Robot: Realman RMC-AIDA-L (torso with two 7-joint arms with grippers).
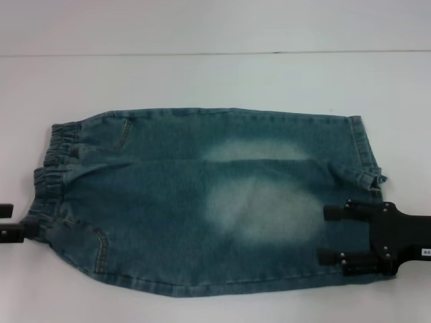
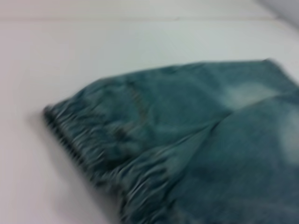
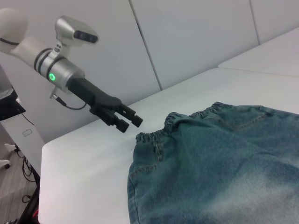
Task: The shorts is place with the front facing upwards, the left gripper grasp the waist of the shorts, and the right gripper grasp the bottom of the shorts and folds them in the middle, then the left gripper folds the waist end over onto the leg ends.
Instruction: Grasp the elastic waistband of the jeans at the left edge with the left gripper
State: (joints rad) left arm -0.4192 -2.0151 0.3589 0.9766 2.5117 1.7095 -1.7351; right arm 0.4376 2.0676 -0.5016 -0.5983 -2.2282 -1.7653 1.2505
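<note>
Shorts (image 1: 202, 202) lay flat mid-frame on the white worktop (image 1: 215, 74), waist (image 1: 50, 168) at left, leg hems (image 1: 367, 151) at right. Left hand (image 1: 10, 222) sat at the left edge by the waist, fingers apart, holding nothing. Right hand (image 1: 330, 234) was over the hem end, fingers spread, empty. Risk: either hand pinching only the top layer, so the fold drags crooked or bunches.

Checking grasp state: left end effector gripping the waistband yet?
No. The left end effector hangs open above the table, apart from the waistband.
</note>
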